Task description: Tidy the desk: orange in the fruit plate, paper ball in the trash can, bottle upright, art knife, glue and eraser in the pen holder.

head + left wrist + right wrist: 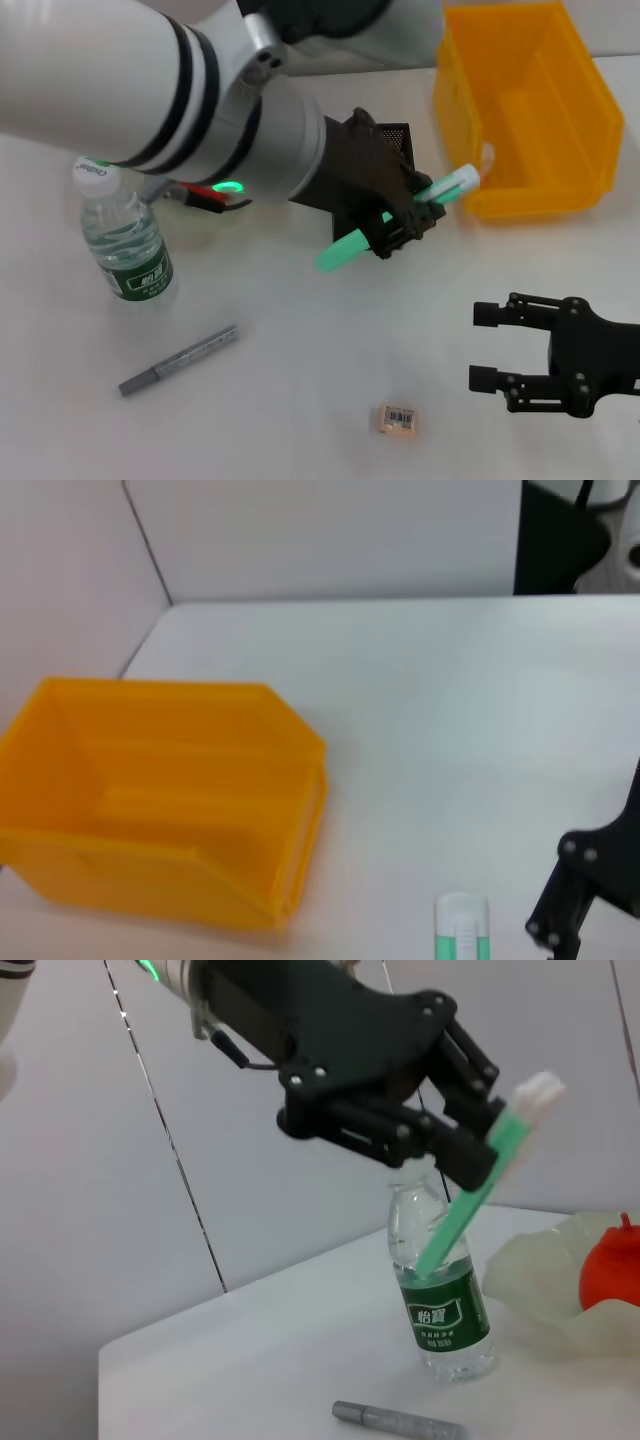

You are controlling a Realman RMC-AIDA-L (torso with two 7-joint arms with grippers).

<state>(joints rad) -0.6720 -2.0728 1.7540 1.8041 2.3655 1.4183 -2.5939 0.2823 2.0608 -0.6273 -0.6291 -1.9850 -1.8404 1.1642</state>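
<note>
My left gripper [405, 215] is shut on the green glue stick [345, 252] and holds it tilted in the air, in front of the black mesh pen holder [398, 135]. The grip also shows in the right wrist view [470, 1150]. The bottle [127, 238] stands upright at the left. The grey art knife [180, 360] lies on the table near the front. The eraser [398, 419] lies at the front middle. My right gripper [483, 347] is open and empty, to the right of the eraser. The orange [612, 1265] sits in the fruit plate [535, 1270]. The paper ball is out of view.
The yellow trash can [525, 110] stands at the back right, just right of the pen holder; it also shows in the left wrist view [150, 790]. A black cable [215, 195] hangs under the left arm.
</note>
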